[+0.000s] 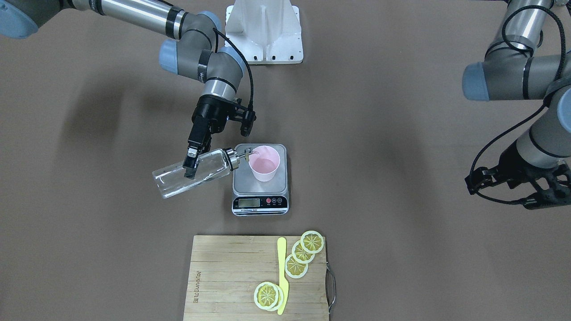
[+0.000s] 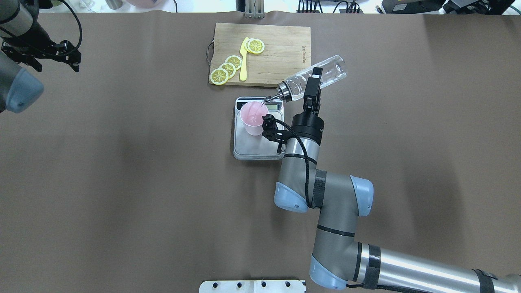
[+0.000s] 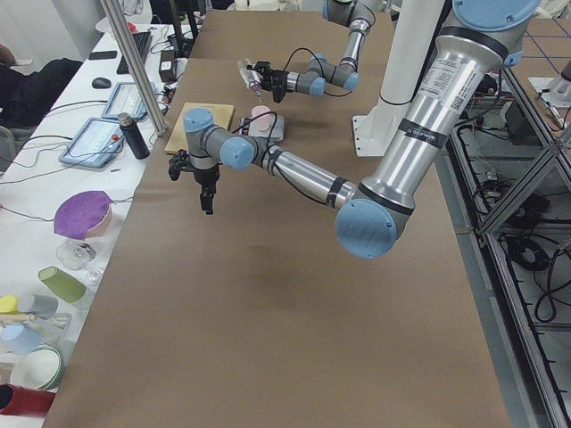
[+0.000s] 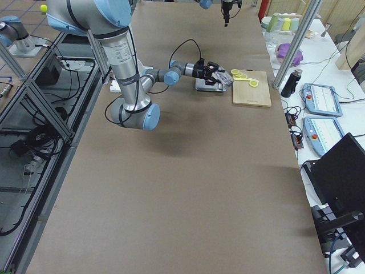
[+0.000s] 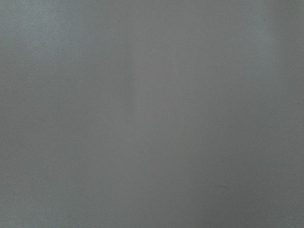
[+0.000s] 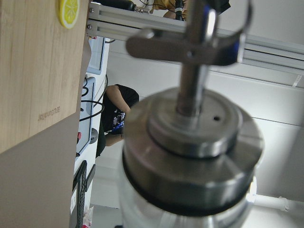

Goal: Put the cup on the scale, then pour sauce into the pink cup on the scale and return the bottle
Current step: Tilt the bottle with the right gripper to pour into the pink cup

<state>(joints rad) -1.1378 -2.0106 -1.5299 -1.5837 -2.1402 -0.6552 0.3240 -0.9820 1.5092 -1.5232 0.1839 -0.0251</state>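
Brown paper covers the table [image 1: 89, 223], where a bamboo board [image 1: 223, 276] with lemon slices [image 1: 296, 266] lies just before the scale [image 1: 241, 187]. Over the scale's edge the bottle [image 1: 214, 166] hangs tipped almost flat, clamped across its glass body by the right gripper [image 1: 192, 162], fingers closed tight on it. The cup [image 1: 264, 166] stands upright on the steel platform, and the bottle's spout [image 1: 249, 154] reaches over its rim: the pour appears to be the step in hand, with the cup already placed. How much sauce has reached the cup cannot be told; the liquid is clear. Next, by the look of it, the bottle must be righted without clipping the cup, then carried off and set down. The left gripper [image 3: 207, 198] hangs well apart over bare table; whether it is open cannot be told.
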